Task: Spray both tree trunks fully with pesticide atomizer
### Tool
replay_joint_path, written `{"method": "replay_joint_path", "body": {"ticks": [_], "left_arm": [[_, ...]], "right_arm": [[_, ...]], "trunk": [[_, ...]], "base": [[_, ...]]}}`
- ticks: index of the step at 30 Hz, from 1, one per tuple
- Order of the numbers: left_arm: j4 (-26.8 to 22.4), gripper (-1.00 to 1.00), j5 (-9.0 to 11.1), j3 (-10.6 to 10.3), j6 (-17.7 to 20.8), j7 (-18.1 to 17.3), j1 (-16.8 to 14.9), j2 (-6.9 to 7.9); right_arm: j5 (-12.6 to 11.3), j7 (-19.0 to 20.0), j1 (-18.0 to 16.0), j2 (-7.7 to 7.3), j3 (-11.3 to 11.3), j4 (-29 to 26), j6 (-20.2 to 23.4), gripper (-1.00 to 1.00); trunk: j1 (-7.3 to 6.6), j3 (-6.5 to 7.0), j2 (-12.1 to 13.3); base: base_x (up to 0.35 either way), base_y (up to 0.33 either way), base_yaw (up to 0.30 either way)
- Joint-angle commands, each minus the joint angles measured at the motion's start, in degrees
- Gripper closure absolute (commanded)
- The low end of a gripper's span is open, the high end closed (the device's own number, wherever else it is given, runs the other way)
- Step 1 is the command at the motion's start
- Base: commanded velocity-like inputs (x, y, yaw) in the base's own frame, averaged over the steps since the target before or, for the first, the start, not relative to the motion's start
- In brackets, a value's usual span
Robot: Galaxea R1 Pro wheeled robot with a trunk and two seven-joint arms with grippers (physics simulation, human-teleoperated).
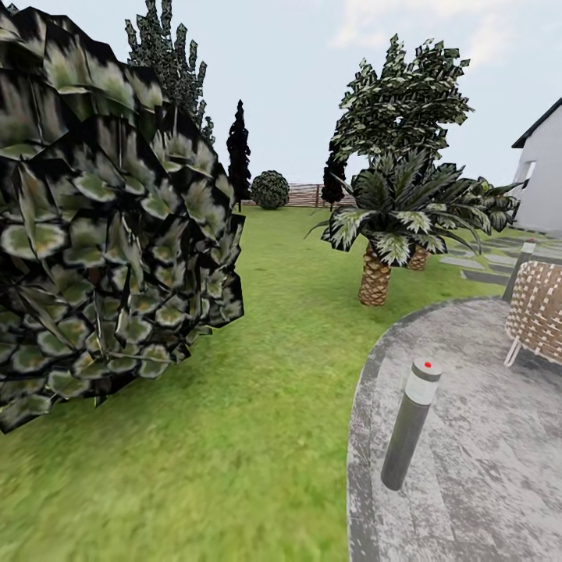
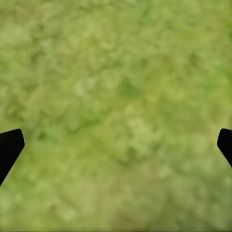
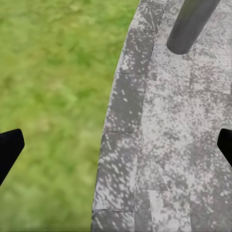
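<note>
The pesticide atomizer is out of view. The garden lawn [image 1: 265, 406] stretches ahead to a brown slat fence [image 1: 303, 194]. A tall leafy tree [image 1: 406, 94] rises behind the palms, which hide its trunk. Another tall tree top [image 1: 168, 55] pokes up behind the big bush. Grey stone floor [image 1: 476, 453] curves along the right. My left gripper [image 2: 116, 150] hangs open over bare grass [image 2: 116, 96], its black fingertips [image 2: 9, 147] far apart. My right gripper [image 3: 116, 150] is open above the paving edge [image 3: 121, 121], grass on one side and stone on the other.
A large dark-leaved bush [image 1: 109, 226] stands close on the left. A grey post lamp [image 1: 410, 425] with a red dot stands on the paving, its base [image 3: 191, 24] near my right gripper. Short palms [image 1: 390, 226] and a wicker chair [image 1: 538, 308] lie ahead right.
</note>
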Motion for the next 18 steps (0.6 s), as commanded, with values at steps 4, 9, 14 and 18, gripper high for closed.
{"method": "replay_joint_path", "body": {"ticks": [4, 9, 14, 18], "left_arm": [[0.0, -1.0, 0.0, 0.06, 0.04, 0.0, 0.0, 0.07], [0.0, -1.0, 0.0, 0.07, 0.02, 0.0, 0.0, 0.06], [0.01, -1.0, 0.0, 0.08, 0.02, 0.0, 0.0, 0.06], [0.0, -1.0, 0.0, 0.05, -0.01, 0.0, 0.0, 0.08]], "right_arm": [[0.0, 0.01, 0.0, 0.0, 0.0, 0.0, -0.02, -1.0], [0.0, 0.03, 0.0, 0.0, 0.0, 0.0, -0.03, -1.0], [0.0, 0.02, 0.0, 0.0, 0.0, 0.0, 0.05, -1.0], [0.0, 0.01, 0.0, 0.0, 0.0, 0.0, 0.06, -1.0]], "trunk": [[0.89, -0.72, -1.62], [1.98, -1.67, -3.63], [3.08, -2.9, -5.63], [3.96, -3.97, -7.24]], "base": [[0.0, 0.0, 0.0], [0.0, 0.0, 0.0], [0.0, 0.0, 0.0], [0.0, 0.0, 0.0]]}}
